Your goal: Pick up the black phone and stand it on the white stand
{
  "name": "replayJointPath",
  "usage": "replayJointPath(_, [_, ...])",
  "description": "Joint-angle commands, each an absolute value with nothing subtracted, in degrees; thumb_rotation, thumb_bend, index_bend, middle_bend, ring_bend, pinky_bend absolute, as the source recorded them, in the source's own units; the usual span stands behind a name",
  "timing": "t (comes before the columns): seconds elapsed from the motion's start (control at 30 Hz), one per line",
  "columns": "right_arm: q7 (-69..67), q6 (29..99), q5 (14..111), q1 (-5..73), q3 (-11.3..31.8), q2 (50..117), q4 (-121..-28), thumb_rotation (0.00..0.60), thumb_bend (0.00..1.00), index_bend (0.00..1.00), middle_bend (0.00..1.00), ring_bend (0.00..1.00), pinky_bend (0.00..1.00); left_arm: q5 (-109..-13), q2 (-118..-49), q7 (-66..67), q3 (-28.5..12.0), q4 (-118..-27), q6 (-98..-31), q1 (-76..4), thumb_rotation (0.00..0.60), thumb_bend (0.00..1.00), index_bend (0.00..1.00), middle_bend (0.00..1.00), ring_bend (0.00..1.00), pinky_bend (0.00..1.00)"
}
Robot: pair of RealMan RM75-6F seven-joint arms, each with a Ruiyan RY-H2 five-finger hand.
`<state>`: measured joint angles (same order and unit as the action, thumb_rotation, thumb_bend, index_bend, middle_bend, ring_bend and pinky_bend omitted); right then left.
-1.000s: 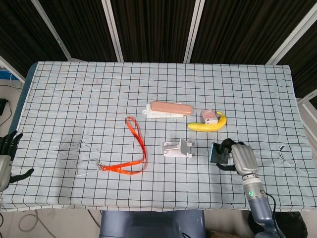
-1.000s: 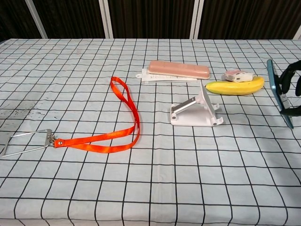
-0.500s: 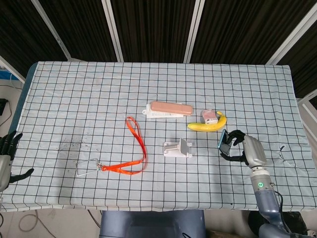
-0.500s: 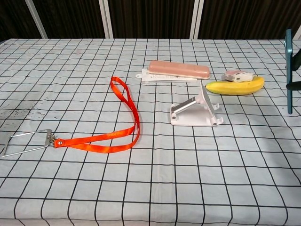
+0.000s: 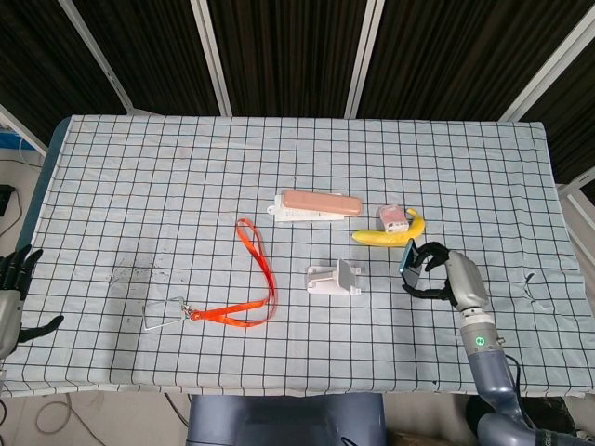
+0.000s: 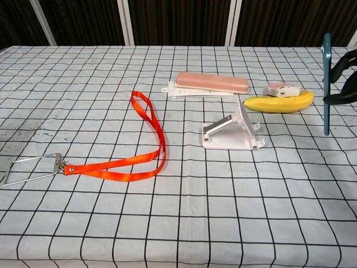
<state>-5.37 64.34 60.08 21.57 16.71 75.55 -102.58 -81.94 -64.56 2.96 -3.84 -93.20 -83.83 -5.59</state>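
Note:
My right hand (image 5: 448, 277) grips the black phone (image 5: 407, 256) upright, a little above the table and right of the white stand (image 5: 336, 277). In the chest view the phone (image 6: 327, 84) shows edge-on at the far right, with the right hand's fingers (image 6: 341, 78) wrapped around it from behind. The white stand (image 6: 234, 129) rests on the checked cloth with its sloped plate facing right, and nothing sits on it. My left hand (image 5: 13, 290) hangs off the table's left edge, fingers spread and holding nothing.
A banana (image 5: 390, 234) and a small pink-and-white pack (image 5: 394, 217) lie just behind the phone. A pink case on a white card (image 5: 318, 204) lies behind the stand. An orange lanyard (image 5: 253, 279) with a metal clip (image 5: 167, 314) stretches to the stand's left.
My right hand has carried the phone leftward toward the stand and turned it more upright. The left hand has stayed still.

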Motion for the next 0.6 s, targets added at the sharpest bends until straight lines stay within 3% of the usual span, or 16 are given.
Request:
replayJointPath(0.03, [-8.80, 61.61, 60.78, 22.62, 17.28, 75.83, -102.19, 0.600, 0.39, 0.56, 0.58, 0.50, 0.39, -81.90, -64.57, 2.97, -3.86, -93.17, -83.79, -5.61, 0.600, 0.00, 0.00, 0.00, 0.00, 0.00])
replayJointPath(0.27, [-17.96, 55.90, 67.06, 25.19, 17.70, 75.77, -98.04, 0.600, 0.40, 0.56, 0.57, 0.49, 0.39, -81.62, -64.60, 2.99, -3.91, -93.17, -83.51, -5.70, 0.600, 0.00, 0.00, 0.00, 0.00, 0.00])
replayJointPath(0.6, [-25.62, 53.55, 72.06, 27.86, 17.59, 77.42, -93.11, 0.600, 0.40, 0.56, 0.57, 0.49, 0.39, -80.81, -64.73, 3.41, -4.11, -93.26, -83.13, -5.79, 0.600, 0.00, 0.00, 0.00, 0.00, 0.00])
